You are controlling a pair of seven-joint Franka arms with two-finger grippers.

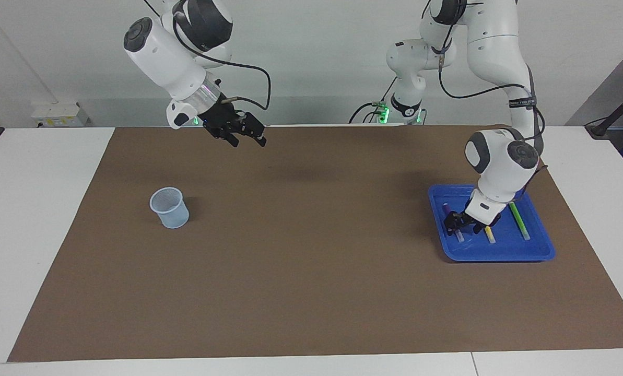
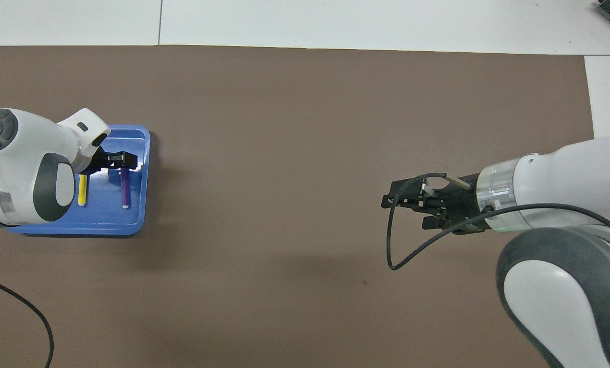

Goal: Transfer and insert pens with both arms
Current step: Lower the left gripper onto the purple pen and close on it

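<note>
Three pens lie side by side in a blue tray (image 1: 499, 253) (image 2: 80, 225) at the left arm's end of the table. They are the purple pen (image 1: 447, 208) (image 2: 125, 190), the yellow pen (image 1: 490, 234) (image 2: 82, 190) and the green pen (image 1: 519, 221). My left gripper (image 1: 460, 225) (image 2: 115, 161) is down in the tray, open, over one end of the purple pen. Whether it touches the pen I cannot tell. The left arm hides the green pen in the overhead view. My right gripper (image 1: 248, 139) (image 2: 401, 207) waits open and holds nothing, up in the air toward the right arm's end.
A pale blue mesh cup (image 1: 169, 208) stands upright on the brown mat (image 1: 311, 271) toward the right arm's end. The right arm hides it in the overhead view. A black cable (image 2: 23, 322) hangs from the left arm.
</note>
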